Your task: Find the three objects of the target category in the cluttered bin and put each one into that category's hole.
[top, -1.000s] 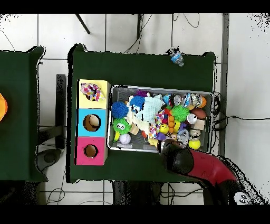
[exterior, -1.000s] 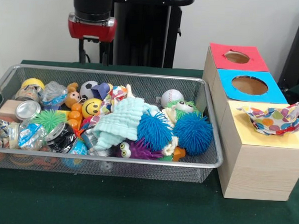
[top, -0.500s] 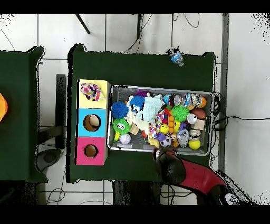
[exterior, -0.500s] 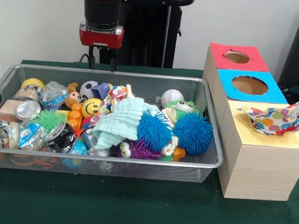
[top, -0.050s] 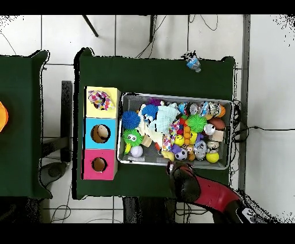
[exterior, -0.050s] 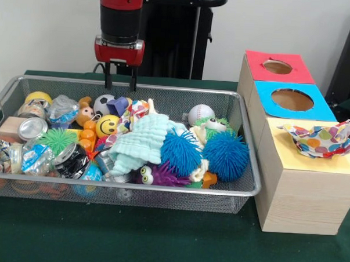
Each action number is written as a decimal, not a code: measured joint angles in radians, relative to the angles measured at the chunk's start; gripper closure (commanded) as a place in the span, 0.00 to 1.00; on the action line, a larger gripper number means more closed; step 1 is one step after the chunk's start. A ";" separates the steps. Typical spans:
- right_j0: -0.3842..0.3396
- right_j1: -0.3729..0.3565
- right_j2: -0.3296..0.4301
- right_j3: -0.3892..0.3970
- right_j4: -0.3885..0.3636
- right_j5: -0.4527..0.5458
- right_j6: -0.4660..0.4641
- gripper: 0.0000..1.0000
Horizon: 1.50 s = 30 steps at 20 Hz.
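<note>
Above the far rim of the wire mesh bin (exterior, -0.050s: 242, 189), left of its middle, the gripper (exterior, -0.050s: 120, 81) hangs from the red and black arm (exterior, -0.050s: 121, 12) with its two dark fingers (exterior, -0.050s: 108, 80) spread apart and nothing between them. Its tips sit just over the rim, apart from the toys below. Seen from overhead, the arm reaches to the bin's edge without covering the contents.

Inside the bin, directly below the gripper, lie a soccer ball (exterior, -0.050s: 103, 102) and a yellow smiley ball (exterior, -0.050s: 107, 126). A pale green cloth (exterior, -0.050s: 141, 142) is heaped in the middle, with two blue spiky balls (exterior, -0.050s: 225, 155) to its right and a white baseball (exterior, -0.050s: 200, 114) at the far right. At the left end sit a green spiky ball (exterior, -0.050s: 57, 140), a crushed can (exterior, -0.050s: 72, 159), a metal tin (exterior, -0.050s: 31, 127) and a wooden block (exterior, -0.050s: 10, 126).

Right of the bin stands a wooden box (exterior, -0.050s: 300, 200) with three coloured tops: a red one (exterior, -0.050s: 255, 60) farthest and a blue one (exterior, -0.050s: 264, 94) in the middle, each with a round hole, and a yellow one (exterior, -0.050s: 279, 150) nearest, where a polka-dot paper bowl (exterior, -0.050s: 320, 140) covers the top.
</note>
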 measured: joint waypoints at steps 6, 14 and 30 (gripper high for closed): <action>0.006 0.059 -0.008 -0.005 0.000 -0.096 0.000 0.00; 0.056 0.094 -0.042 -0.005 0.016 -0.171 0.000 0.00; 0.100 -0.003 -0.063 0.034 0.060 -0.080 0.001 0.00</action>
